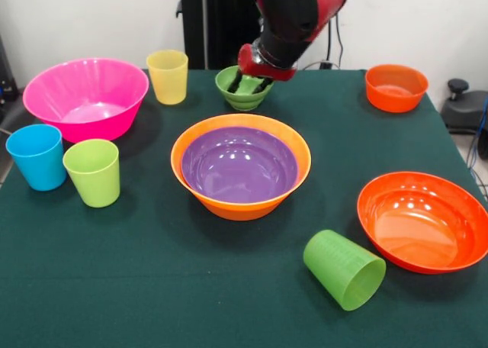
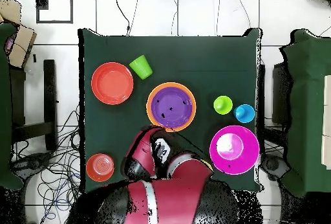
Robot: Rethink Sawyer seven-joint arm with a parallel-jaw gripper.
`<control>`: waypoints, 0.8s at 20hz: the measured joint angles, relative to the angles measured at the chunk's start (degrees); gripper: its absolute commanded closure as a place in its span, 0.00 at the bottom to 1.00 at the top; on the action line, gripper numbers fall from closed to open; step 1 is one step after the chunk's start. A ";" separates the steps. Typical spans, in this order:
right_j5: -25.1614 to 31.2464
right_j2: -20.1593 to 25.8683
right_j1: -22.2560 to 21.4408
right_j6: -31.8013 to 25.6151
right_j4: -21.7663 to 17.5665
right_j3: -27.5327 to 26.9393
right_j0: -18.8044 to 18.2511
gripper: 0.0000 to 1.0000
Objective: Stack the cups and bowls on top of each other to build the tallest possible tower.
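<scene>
Front view: nearest lies the tipped darker green cup [image 1: 345, 269]; mid-tabletop, the purple bowl [image 1: 239, 165] nests in the large orange bowl [image 1: 241, 199]; farthest, the end effector [image 1: 249, 84] reaches into the small green bowl [image 1: 243, 88], fingers spread. A glossy rim may slip. Tabletop [image 1: 152, 287] dark green; white wall [image 1: 84, 20] behind.

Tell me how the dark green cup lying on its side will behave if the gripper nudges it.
The dark green cup lies on its side on the table, so it would probably roll. Its taper suggests it would curve rather than run straight. It looks like thin plastic, likely light, so a slight push may send it against the red-orange bowl.
</scene>
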 measured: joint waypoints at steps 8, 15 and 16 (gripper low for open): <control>-21.95 -10.39 -4.53 27.71 -19.67 0.76 16.39 0.00; -33.97 -5.57 -12.12 39.24 -3.30 6.53 5.96 0.00; -33.95 -4.58 -12.95 38.44 -1.36 7.59 3.33 0.00</control>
